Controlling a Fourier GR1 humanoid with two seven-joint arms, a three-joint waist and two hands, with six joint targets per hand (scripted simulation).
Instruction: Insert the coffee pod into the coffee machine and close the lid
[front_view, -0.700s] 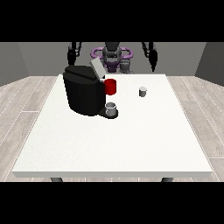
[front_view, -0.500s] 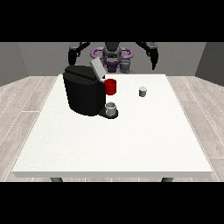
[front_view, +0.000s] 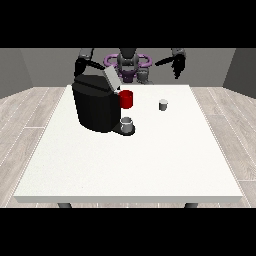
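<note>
A black coffee machine (front_view: 97, 106) stands on the white table (front_view: 130, 160) left of centre, its grey lid (front_view: 111, 78) tilted up and open. A red part (front_view: 126, 99) shows at its front, and a small grey cup (front_view: 128, 124) sits on its drip base. The small grey coffee pod (front_view: 163, 104) stands upright on the table to the machine's right. The hand at the view's right (front_view: 177, 63) hangs raised above the table's far edge, well behind the pod. The hand at the view's left (front_view: 80, 66) is raised behind the machine, partly hidden by it.
The robot's torso (front_view: 129, 65) with purple rings stands behind the table's far edge. Wooden floor surrounds the table. The table's near half stretches white toward the camera.
Both arms have lifted and spread a little wider at the far edge. The pod, machine and lid have not moved.
</note>
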